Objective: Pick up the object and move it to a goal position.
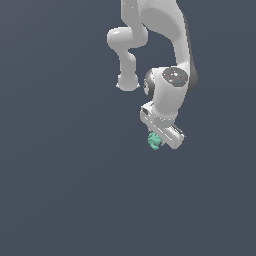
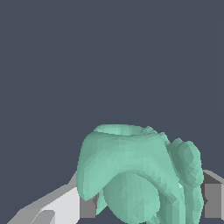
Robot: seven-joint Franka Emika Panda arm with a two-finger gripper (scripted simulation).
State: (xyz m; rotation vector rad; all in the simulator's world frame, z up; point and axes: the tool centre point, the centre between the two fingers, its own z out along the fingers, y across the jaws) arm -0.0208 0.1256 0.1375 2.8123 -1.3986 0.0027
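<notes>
The object point(image 1: 154, 141) is a tiny teal-green lumpy thing, seen just below the white hand of the arm in the exterior view. In the wrist view the object point(image 2: 135, 175) fills the space between the two fingers, with a grey pad point(image 2: 87, 206) on one side and another grey pad point(image 2: 212, 200) on the other. My gripper point(image 1: 159, 140) is shut on it, the fingers pressing it from both sides. The fingertips themselves are mostly hidden behind the hand in the exterior view.
A plain dark blue-grey surface point(image 1: 60, 190) lies all around. The white arm point(image 1: 165, 30) reaches down from the upper part of the exterior view.
</notes>
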